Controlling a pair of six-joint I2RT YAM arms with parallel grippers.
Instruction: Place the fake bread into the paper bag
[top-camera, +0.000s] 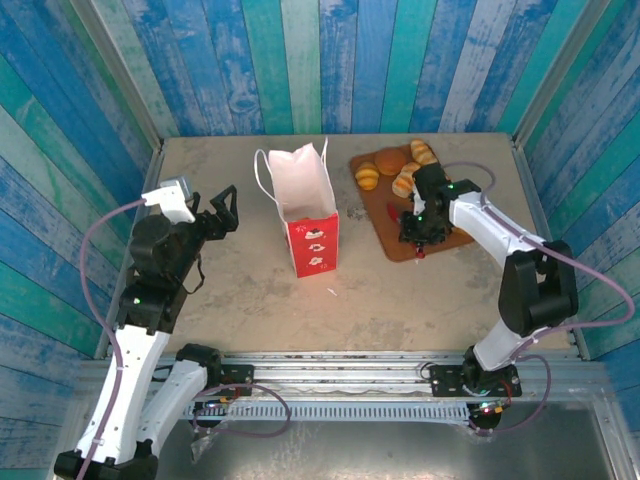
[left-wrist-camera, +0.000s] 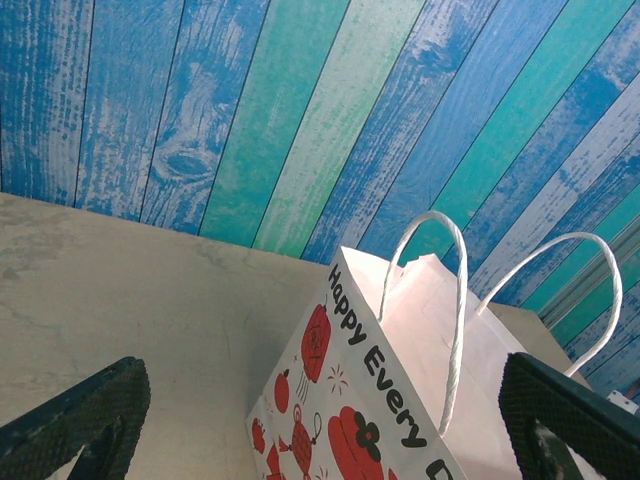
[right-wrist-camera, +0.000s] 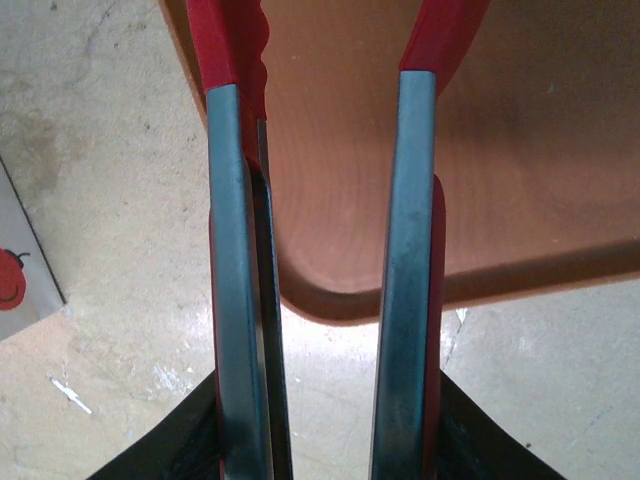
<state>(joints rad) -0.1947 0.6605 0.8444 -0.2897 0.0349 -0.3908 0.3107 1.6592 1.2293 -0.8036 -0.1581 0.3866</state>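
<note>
While right fingers (right-wrist-camera: 170, 450) clamp red-handled metal tongs (right-wrist-camera: 410, 250), left fingers (left-wrist-camera: 80, 410) gape.
Straddle one golden toy bread (top-camera: 368, 178) ahead squarely, squeezing gently; strawberry-print white paper bag (left-wrist-camera: 400, 330) stands leftward.

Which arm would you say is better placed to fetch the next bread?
Right: the right gripper is over the board, apparently gripping the tongs, beside the bread. The left gripper hangs open, left of the bag.

Paper bag (left-wrist-camera: 400, 320): matt white paper. Tongs (right-wrist-camera: 230, 250): dull brushed metal w/ red plastic. Board (right-wrist-camera: 330, 150): smooth, matt brown. Tabletop (top-camera: 240, 300): rough, mottled beige.
</note>
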